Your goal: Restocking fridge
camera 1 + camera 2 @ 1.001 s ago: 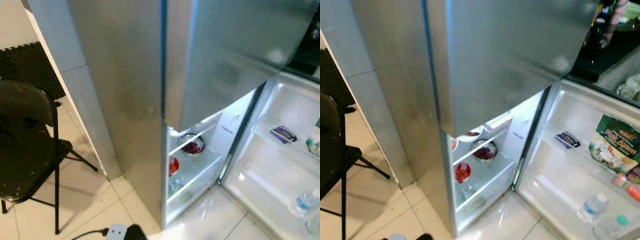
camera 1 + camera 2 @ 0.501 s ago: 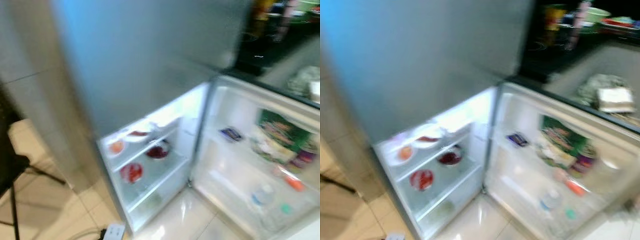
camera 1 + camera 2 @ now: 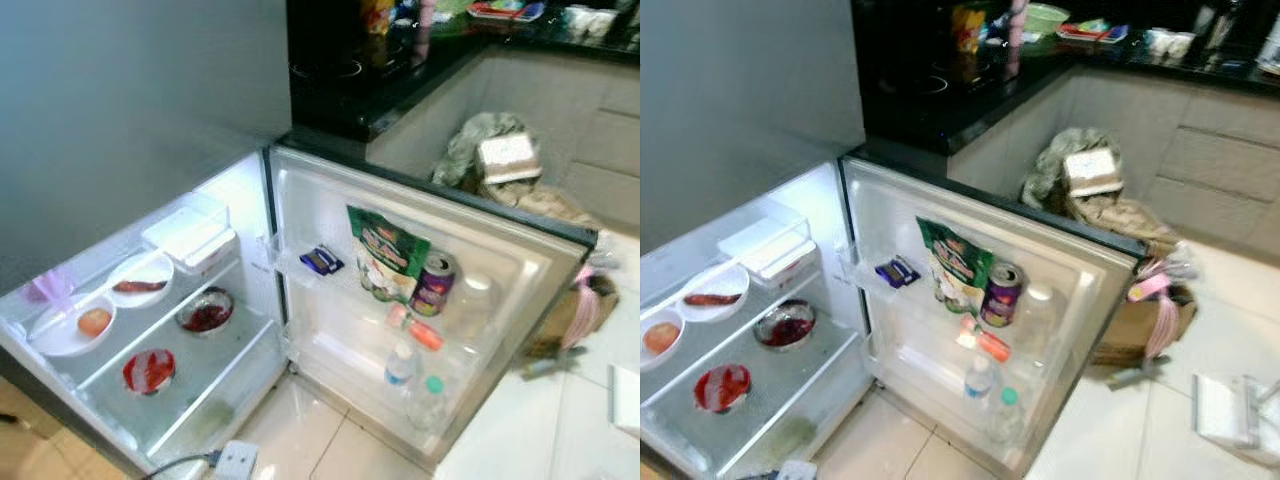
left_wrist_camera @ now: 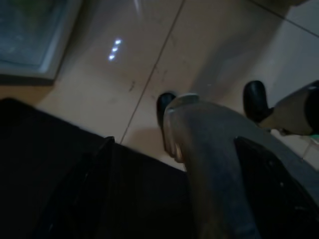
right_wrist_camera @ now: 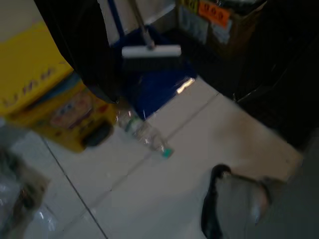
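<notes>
In the fridge door [image 3: 520, 262], three bottles [image 3: 399, 364], one can [image 3: 433, 283], one green bag [image 3: 383, 250]

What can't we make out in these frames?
- Green bag label: too small to read, eye views.
- Can label: too small.
- Lower shelf front corner: cut off by the left eye view's bottom edge.
- Left wrist view: too dark to tell its fingers' state.
- Bottle on the floor: blurred, contents unclear.

Fridge [image 3: 150, 300] cut off at left & bottom edges; upper door runs out the top. Green bag [image 3: 385, 255] label too small to read, same w/ can [image 3: 432, 283]. Counter [image 3: 1040, 40] items blurred, can't ID. Left wrist view dark: black shape near floor [image 4: 149, 64], unclear. Bottle [image 5: 144, 135] on tiles, label unreadable.
</notes>
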Motion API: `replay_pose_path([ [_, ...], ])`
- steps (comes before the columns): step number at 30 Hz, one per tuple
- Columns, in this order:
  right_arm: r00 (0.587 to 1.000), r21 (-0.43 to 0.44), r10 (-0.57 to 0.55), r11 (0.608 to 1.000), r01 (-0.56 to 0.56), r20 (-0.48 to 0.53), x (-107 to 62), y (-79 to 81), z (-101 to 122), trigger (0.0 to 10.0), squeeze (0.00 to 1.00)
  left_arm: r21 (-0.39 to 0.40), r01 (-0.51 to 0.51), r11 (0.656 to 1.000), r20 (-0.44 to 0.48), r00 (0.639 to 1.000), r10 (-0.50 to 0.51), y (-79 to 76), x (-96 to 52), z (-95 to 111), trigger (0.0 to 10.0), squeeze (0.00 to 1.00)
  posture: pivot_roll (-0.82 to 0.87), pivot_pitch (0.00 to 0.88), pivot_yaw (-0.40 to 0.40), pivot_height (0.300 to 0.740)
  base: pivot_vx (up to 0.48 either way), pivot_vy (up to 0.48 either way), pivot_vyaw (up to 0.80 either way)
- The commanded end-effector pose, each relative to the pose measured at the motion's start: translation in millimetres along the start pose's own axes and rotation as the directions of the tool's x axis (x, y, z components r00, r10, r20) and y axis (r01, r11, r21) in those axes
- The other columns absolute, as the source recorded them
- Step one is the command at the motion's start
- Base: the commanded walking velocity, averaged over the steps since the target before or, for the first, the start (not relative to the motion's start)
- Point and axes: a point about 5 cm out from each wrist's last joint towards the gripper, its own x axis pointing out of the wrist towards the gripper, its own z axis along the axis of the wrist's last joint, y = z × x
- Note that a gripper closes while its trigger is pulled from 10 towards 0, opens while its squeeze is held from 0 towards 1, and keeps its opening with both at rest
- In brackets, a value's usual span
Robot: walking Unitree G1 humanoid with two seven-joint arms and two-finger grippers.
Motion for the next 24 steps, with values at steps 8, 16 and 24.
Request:
replay_pose_path([
  [8, 1.000, -0.001, -0.013, 1.000, 0.013, 0.003, 0.2, 1.0, -1, 10.0, 0.00, 0.002, 0.000, 1.000, -0.045, 0.999, 0.000, 1.4, -2.0, -11, 10.0, 0.00, -0.01, 0.000, -0.026, 0.740, 0.000, 0.000, 0.00],
  [16, 0.961, 0.212, -0.276, 0.938, 0.273, -0.016, -1.2, -8.1, -7, 10.0, 0.00, 0.004, -0.003, 1.000, -0.047, 0.999, 0.003, 4.7, -3.0, -11, 10.0, 0.00, -0.01, 0.000, -0.023, 0.740, 0.000, 0.000, 0.00],
  [24, 0.911, 0.351, -0.411, 0.848, 0.396, -0.034, -3.4, -10.7, -10, 10.0, 0.00, 0.004, -0.004, 1.000, -0.048, 0.999, 0.005, 6.3, -3.5, -12, 10.0, 0.00, -0.01, 0.000, -0.021, 0.740, 0.000, 0.000, 0.00],
])
